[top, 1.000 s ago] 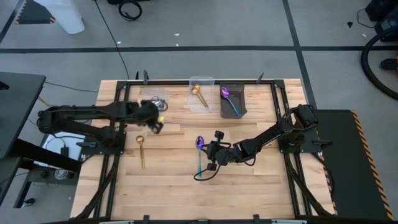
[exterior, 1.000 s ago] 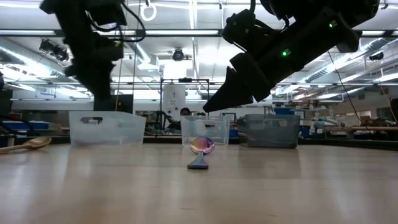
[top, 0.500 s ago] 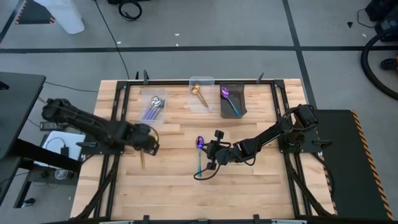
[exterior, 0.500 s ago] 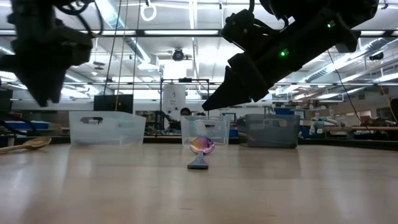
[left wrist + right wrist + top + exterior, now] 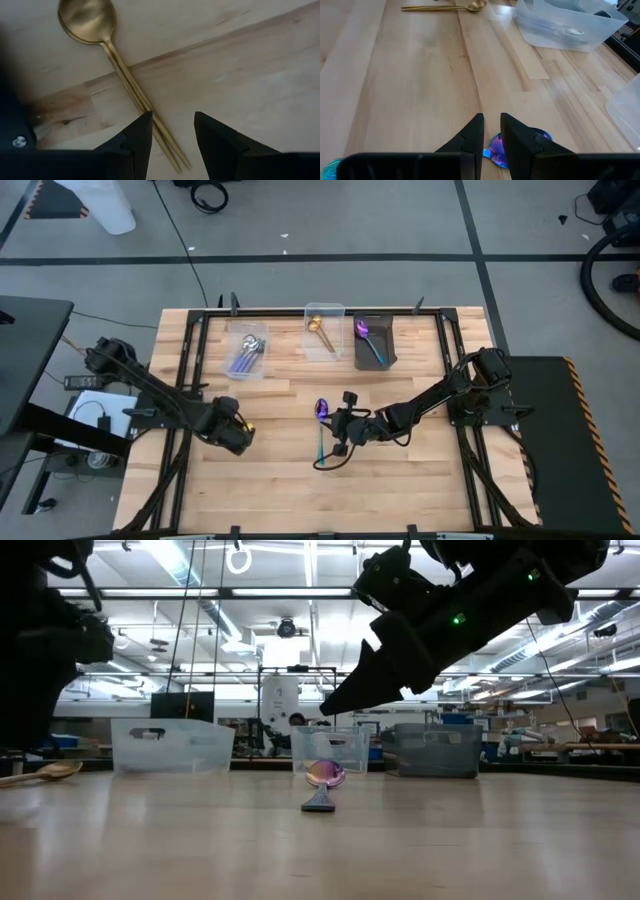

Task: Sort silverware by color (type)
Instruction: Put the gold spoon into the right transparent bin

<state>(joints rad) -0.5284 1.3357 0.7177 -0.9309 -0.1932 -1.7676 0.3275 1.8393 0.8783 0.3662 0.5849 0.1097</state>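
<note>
The left gripper point(image 5: 172, 131) hangs low over the gold spoon point(image 5: 114, 62) lying on the counter point(image 5: 280, 480), its fingers apart with the handle's end between them, untouched. To that spoon's right, the right gripper point(image 5: 490, 131), fingers nearly together and empty, hovers above the purple-blue spoon point(image 5: 321, 423), near the counter's middle.

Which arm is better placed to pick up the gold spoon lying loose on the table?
Left. The left gripper hangs over the gold spoon, jaws open astride its handle. The right gripper is beside the purple spoon.
</note>
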